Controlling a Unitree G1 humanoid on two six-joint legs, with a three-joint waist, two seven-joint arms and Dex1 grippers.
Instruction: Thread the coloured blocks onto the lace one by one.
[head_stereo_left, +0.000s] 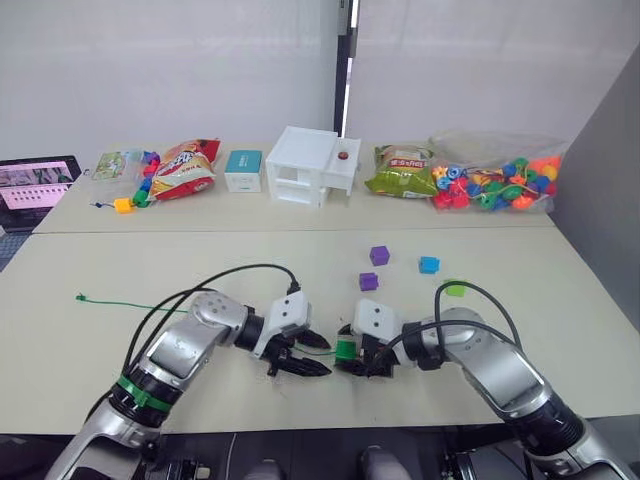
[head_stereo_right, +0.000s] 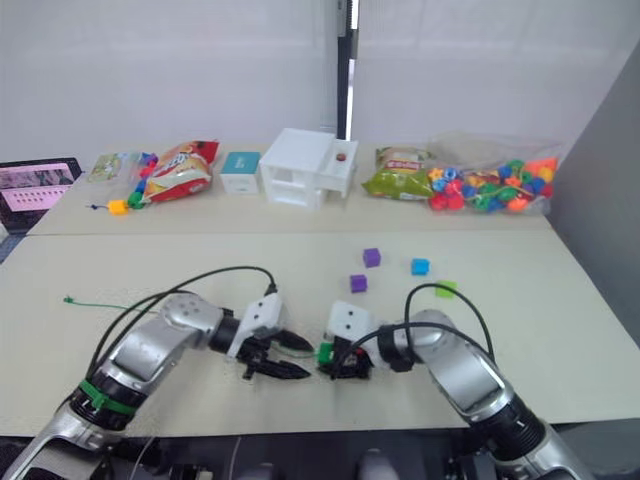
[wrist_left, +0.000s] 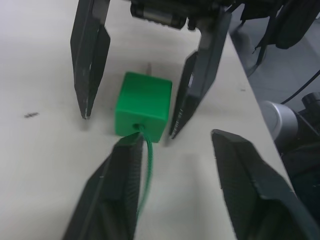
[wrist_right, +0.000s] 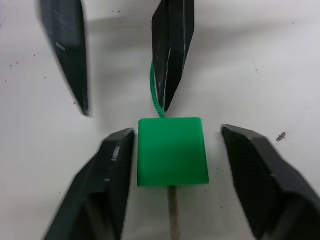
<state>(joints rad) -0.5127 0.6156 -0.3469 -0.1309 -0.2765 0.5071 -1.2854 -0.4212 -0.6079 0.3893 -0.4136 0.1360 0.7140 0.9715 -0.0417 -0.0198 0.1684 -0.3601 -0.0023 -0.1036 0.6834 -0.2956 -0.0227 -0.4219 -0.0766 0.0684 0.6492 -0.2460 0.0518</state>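
A green block (head_stereo_left: 345, 349) lies on the table near the front edge, between my two grippers. The green lace (wrist_left: 146, 165) enters one face of it, and the lace's stiff greyish tip (wrist_right: 172, 212) sticks out of the opposite face. My left gripper (head_stereo_left: 305, 362) is open, with the cord running along one of its fingers (wrist_left: 112, 195). My right gripper (wrist_right: 177, 131) is open around the block, one finger (wrist_right: 107, 185) against its side and the other apart from it. Two purple blocks (head_stereo_left: 379, 256) (head_stereo_left: 368, 282), a blue block (head_stereo_left: 429, 265) and a light green block (head_stereo_left: 455, 289) lie loose further back.
The lace trails left across the table to its far end (head_stereo_left: 80, 297). On the back table stand a white box (head_stereo_left: 312, 165), snack bags (head_stereo_left: 185, 168), a teal box (head_stereo_left: 243, 169) and a clear bag of beads (head_stereo_left: 497, 182). A screen (head_stereo_left: 35, 190) sits at far left.
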